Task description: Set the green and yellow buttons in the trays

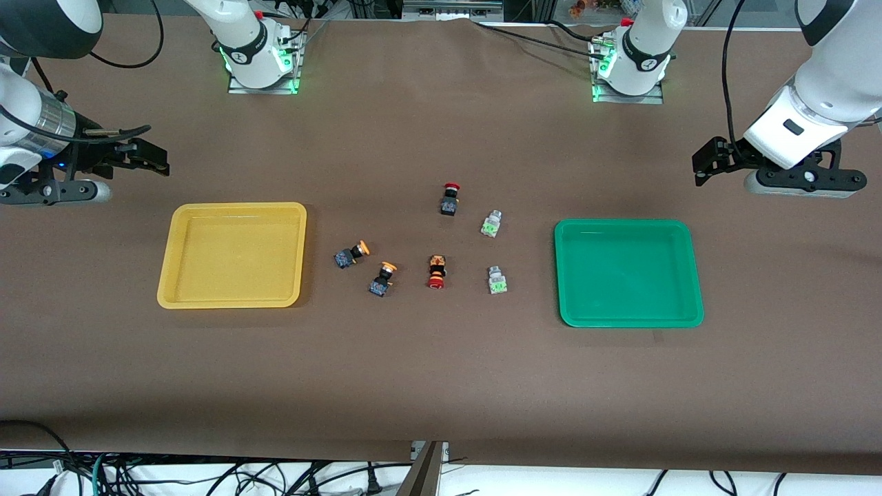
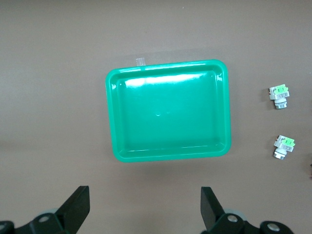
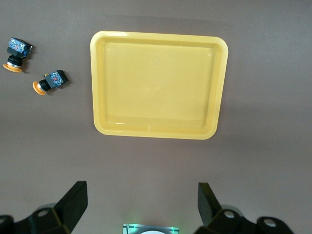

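Yellow tray (image 1: 233, 255), bare, toward my right arm's end. Green tray (image 1: 628, 273), bare, toward my left arm's end. My left gripper (image 2: 145, 210) and right gripper (image 3: 141, 204): waiting, fingers apart, over bare table. Between the trays: two yellow-capped buttons (image 1: 351, 254) (image 1: 382, 279), two green-marked buttons (image 1: 490, 224) (image 1: 497, 280).

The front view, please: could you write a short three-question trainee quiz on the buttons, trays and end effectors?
1. True or false: the yellow tray and green tray hold no buttons.
2. How many red buttons lie on the table?
3. Which is nearer the front camera, the green buttons or the yellow buttons, taking each pair's nearest one?

Key:
1. True; all six lie on the table between the trays.
2. Two.
3. About level; the nearest of each sits at almost the same height. The left end effector and right end effector both hover open.
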You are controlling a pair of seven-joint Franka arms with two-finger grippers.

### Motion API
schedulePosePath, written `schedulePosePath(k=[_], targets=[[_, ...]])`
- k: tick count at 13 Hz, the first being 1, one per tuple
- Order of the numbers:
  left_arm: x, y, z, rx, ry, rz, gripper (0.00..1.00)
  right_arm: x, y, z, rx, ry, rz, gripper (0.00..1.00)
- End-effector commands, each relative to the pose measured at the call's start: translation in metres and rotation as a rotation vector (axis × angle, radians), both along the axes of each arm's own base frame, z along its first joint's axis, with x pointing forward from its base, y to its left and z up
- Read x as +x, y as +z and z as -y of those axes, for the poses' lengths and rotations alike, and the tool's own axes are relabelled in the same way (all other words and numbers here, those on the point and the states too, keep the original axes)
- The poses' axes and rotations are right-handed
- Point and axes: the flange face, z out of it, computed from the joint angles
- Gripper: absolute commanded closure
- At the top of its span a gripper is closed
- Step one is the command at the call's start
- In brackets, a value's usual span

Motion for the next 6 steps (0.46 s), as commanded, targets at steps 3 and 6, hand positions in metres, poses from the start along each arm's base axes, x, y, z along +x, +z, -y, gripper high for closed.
schedulePosePath(k=[3, 6], targets=[[0.002, 0.008, 0.003, -0.025, -0.016, 0.014, 0.00, -0.005, 0.011, -0.003, -0.007, -0.043, 0.014, 0.00], [0.008, -0.008, 0.009, -0.028, -0.021, -0.017, 0.00, 0.000, 0.005, -0.007, 0.029, -0.070, 0.006, 0.00]])
